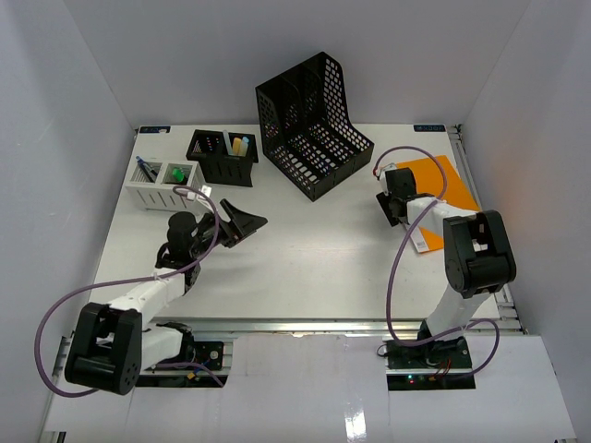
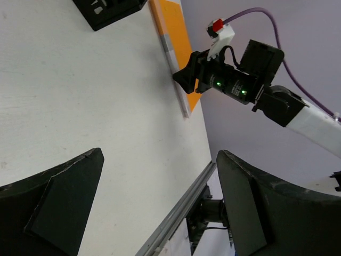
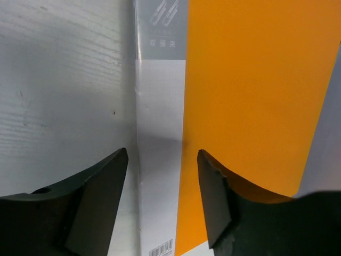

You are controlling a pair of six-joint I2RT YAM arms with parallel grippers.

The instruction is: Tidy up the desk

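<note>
Desk lies under black mesh file rack. Left gripper, near-left of rack: jaws spread wide, holding nothing. Right gripper, right of rack: jaws apart, straddling grey spine strip of flat orange folder.

You see a laboratory robot cell staged as an office: white walls enclose the desk, two arms mount at its metal rail, and a black file rack stands on it.
</note>
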